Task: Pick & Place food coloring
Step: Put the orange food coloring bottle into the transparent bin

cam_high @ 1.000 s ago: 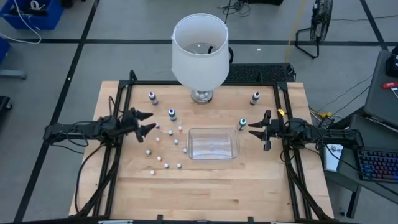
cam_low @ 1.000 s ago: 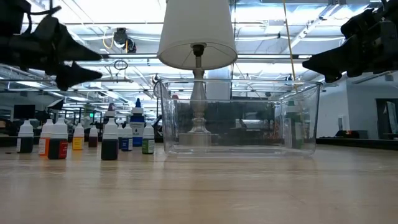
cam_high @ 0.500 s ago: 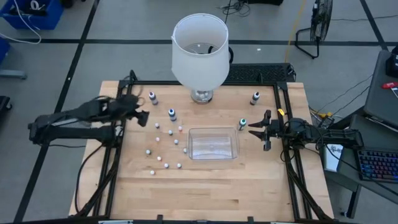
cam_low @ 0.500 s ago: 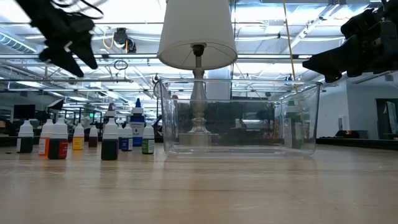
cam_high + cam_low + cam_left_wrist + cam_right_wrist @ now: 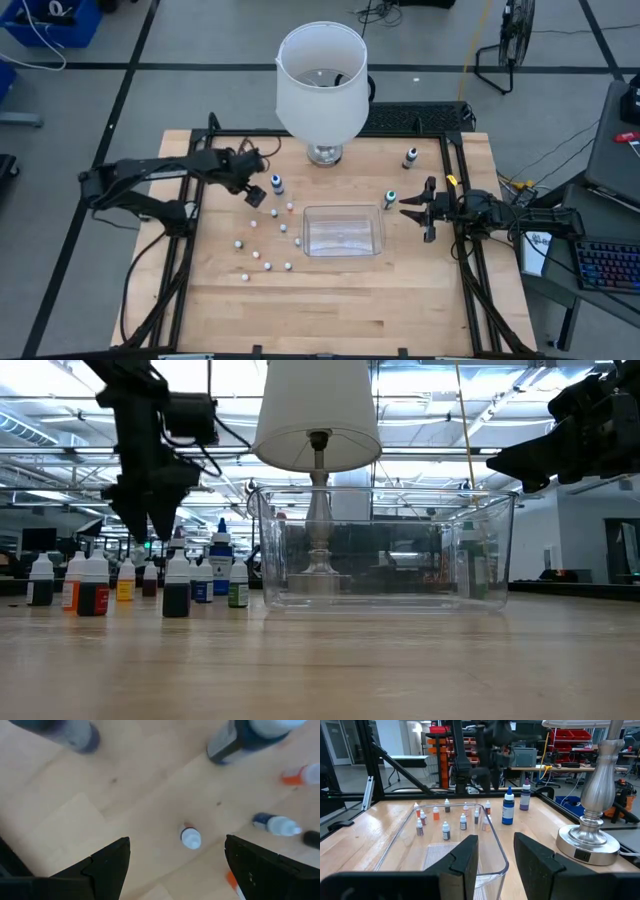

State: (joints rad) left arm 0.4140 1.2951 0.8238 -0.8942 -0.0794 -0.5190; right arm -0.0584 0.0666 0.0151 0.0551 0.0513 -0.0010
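Observation:
Several tiny food coloring bottles (image 5: 268, 240) stand upright on the wooden table, left of the clear tub (image 5: 343, 230); in the low view they form a row (image 5: 150, 582). Two larger blue bottles stand near them (image 5: 277, 184). My left gripper (image 5: 254, 194) is open and points down above the far end of the group (image 5: 150, 520). In the left wrist view one white-capped small bottle (image 5: 190, 838) stands on the table below the gap between its fingers (image 5: 177, 865). My right gripper (image 5: 408, 208) is open and empty, held level to the right of the tub (image 5: 495, 857).
A lamp with a big white shade (image 5: 322, 80) stands on its metal base (image 5: 590, 840) at the table's far middle. Two larger bottles stand at the right, one beside the tub (image 5: 391, 199) and one farther back (image 5: 411, 157). Bare wood lies near the front edge.
My left gripper has come down from the table's left edge, swung toward the right over the bottles, and tipped from level to pointing down. The bottles and my right gripper have stayed where they were.

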